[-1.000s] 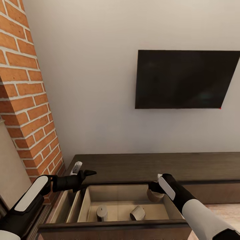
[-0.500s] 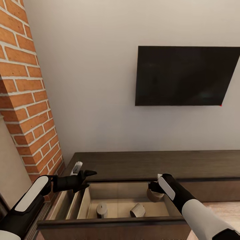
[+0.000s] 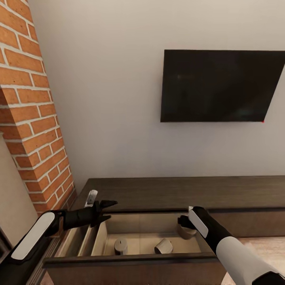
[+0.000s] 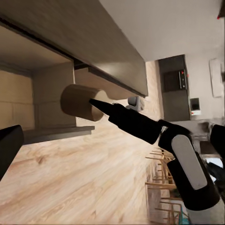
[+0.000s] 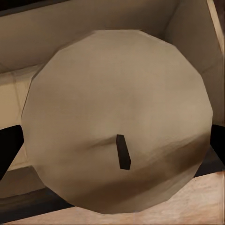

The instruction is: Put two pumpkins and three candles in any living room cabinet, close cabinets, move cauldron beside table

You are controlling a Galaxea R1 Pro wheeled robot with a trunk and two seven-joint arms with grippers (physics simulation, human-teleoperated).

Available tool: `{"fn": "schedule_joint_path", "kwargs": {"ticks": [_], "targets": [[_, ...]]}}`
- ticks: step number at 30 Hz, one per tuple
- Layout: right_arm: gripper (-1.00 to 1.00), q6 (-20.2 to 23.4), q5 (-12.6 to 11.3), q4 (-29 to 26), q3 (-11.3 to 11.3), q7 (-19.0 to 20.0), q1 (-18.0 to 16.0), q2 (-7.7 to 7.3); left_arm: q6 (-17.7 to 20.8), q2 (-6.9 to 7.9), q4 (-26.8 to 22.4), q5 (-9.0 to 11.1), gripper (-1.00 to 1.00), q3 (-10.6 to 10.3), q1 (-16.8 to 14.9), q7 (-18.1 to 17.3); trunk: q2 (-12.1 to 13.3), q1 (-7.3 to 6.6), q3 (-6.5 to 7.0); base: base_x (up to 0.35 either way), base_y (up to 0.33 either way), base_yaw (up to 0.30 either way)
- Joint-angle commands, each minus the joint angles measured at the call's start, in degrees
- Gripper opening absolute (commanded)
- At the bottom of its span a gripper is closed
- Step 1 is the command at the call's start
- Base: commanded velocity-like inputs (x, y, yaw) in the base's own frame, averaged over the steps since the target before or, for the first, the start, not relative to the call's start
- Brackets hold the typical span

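Candle (image 3: 185, 231) remains in right tool (image 3: 183, 225) over cabinet (image 3: 166, 193)

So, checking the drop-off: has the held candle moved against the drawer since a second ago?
Yes, slightly: against the cabinet drawer's rear wall, the candle in the right gripper has sunk lower.

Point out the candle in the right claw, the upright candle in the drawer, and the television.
Held candle (image 5: 117, 122), right wrist view, wick end.
Upright candle (image 3: 120, 246), head view, side.
Television (image 3: 217, 85), head view, screen centre.
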Motion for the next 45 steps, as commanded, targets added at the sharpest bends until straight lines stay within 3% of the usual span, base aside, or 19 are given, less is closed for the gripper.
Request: {"fn": "schedule_joint_path", "kwargs": {"ticks": [1,5,15,27,45], "targets": [[-1.00,-0.3,-0.9,-0.1,0.4,-1.4,-0.1,-0.07,0.0,0.07,-0.4,0.6,1.00,-0.1,0.1,-0.2,-0.4,0.22,-0.25,0.000,0.000,0.000],[-1.00,-0.8,-1.0,-0.1,0.4,-3.5,-0.1,0.00,0.1,0.12,-1.2,0.6,1.00,-0.1,0.5,-1.4,-2.1,1.10,-0.96,0.000,0.000,0.000],[-1.00,-1.0,-1.0,-0.1,0.4,-3.7,-0.1,0.00,0.1,0.09,-2.6,0.6,1.00,-0.1,0.9,-1.6,-2.1,1.10,-0.96,0.014,0.000,0.000],[-1.00,-0.9,-1.0,-0.1,0.4,-3.7,-0.1,-0.02,0.0,0.04,-2.7,0.4,1.00,-2.3,1.0,-1.5,-2.1,1.10,-0.96,0.066,-0.054,0.000],[-1.00,-0.9,-1.0,-0.1,0.4,-3.7,-0.1,0.02,0.0,0.03,-2.7,0.4,1.00,-2.5,1.0,-1.5,-2.1,1.10,-0.96,0.033,-0.117,0.000]]}}
